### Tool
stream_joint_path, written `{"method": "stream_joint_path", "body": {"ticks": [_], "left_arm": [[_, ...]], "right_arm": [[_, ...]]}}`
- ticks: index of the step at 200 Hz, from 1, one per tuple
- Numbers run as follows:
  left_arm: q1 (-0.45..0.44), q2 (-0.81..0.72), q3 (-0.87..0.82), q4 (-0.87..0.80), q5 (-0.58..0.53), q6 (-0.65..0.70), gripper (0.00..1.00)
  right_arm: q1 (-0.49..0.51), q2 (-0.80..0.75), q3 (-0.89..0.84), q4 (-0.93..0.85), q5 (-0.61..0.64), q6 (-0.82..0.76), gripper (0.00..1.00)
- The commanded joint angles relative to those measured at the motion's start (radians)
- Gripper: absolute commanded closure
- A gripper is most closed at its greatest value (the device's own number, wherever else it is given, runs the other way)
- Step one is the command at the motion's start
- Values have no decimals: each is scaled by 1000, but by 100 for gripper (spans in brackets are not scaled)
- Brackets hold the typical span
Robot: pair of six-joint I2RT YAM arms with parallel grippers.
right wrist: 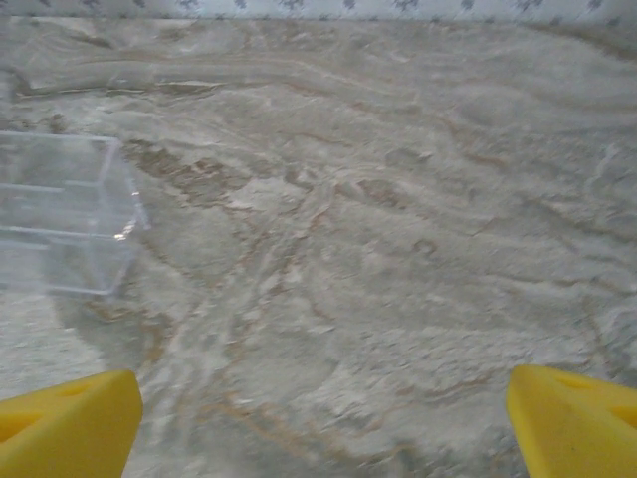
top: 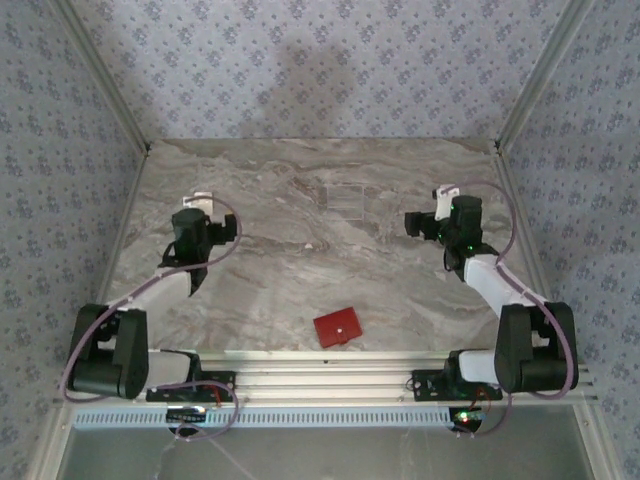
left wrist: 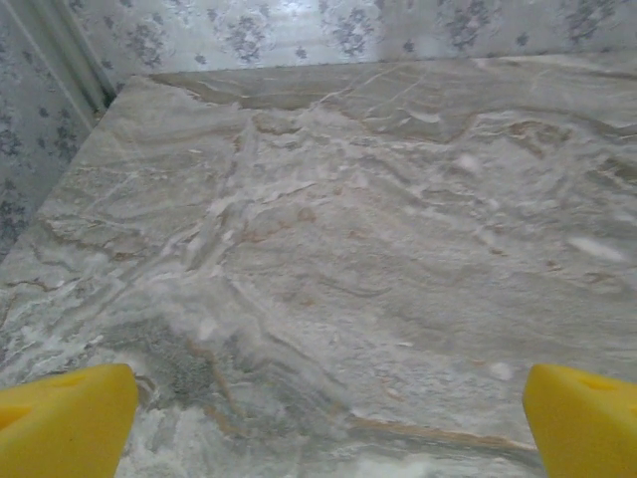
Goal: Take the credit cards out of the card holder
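Left arm (top: 160,290): base at the near left edge of the table (top: 280,270), elbow folded back low, forearm angled toward the far side, wrist over the left part of the table at mid depth. Left wrist view: yellow fingertips (left wrist: 62,420) sit at the two bottom corners, wide apart, with bare marble-pattern surface between them. Left jaws released, grasping nothing.

Card holder (top: 338,327): small flat red wallet, folded shut, one pale snap dot on its top face. It lies flat on the table and is rotated slightly off square. It is close to the near edge, roughly between the two arm bases, well apart from both jaws. Nothing touches it.

Clear box (top: 345,200): faint transparent rectangular container at the far centre of the table, far beyond the card holder. In the right wrist view it sits at the left edge, resting on the table.

Right arm (top: 500,285): base at the near right, link rising then reaching to the far side and slightly left, wrist over the right part of the table, level with the clear box and to its right. Right wrist view: yellow fingertips (right wrist: 65,423) at both bottom corners, spread wide, marble surface between. Right jaws released, grasping nothing.
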Motion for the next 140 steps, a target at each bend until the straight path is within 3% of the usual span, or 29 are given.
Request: {"method": "stream_joint_path", "body": {"ticks": [1,53,112,140], "left_arm": [[-33,-65,86,-258,-12,-68,1],[-38,-124,313,-717,93,-243,1],[-37,-108,521,-1051,227,-247,1],[-37,-99,569,-1124,298,-209,0]], "right_arm": [[48,-31,95,-369,-34,98,8],[254,-120,190,-727,-1,244,19],[581,-172,239,-1016,65,425,21],[739,-179,235,-1071,85,552,21]]}}
